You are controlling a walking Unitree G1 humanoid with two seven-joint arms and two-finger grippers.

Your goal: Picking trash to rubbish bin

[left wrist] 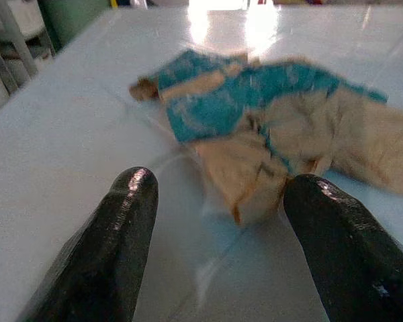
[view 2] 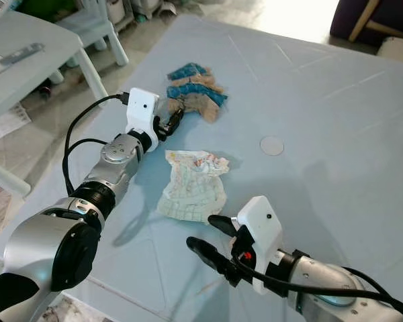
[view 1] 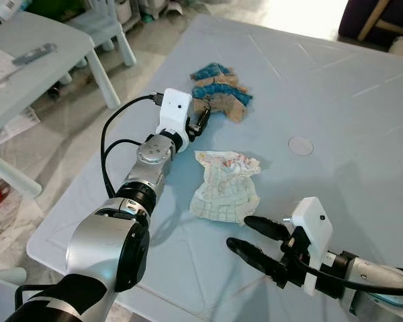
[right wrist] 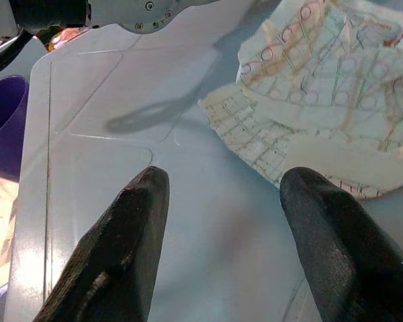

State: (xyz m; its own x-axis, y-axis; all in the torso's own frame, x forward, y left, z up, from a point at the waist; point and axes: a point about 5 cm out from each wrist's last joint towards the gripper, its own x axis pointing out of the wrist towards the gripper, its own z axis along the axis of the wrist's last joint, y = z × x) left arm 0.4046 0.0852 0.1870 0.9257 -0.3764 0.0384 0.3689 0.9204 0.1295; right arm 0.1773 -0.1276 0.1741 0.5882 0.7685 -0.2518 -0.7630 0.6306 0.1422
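Trash on a pale blue counter (view 1: 349, 121), two pieces of it. Farthest out lies a crumpled blue-and-tan wrapper (view 1: 221, 90), bunched into ridges. Nearer the robot sits a crumpled white paper (view 1: 225, 184) printed with a faint grid and reddish marks, lying flat-ish between the two arms.

Left tool (view 1: 200, 123) is stretched out over the counter, right up at the near edge of the blue-and-tan wrapper. From the left wrist view its two black fingers (left wrist: 121, 241) stand spread wide, the tan end of the wrapper sitting in the gap just ahead of the tips, nothing gripped. That view is a touch blurred.

Right tool (view 1: 245, 233) hovers low on the near side, fingers parted and empty, pointing toward the white paper. In the right wrist view the paper's lower edge lies just beyond the fingertips (right wrist: 322, 221), close but apart.

A faint round mark (view 1: 300, 145) shows on the counter to the right of the paper. Off to the left stands a white table (view 1: 33, 60) with a grey object on it, and a purple container (right wrist: 3, 121) shows beside the counter's edge.
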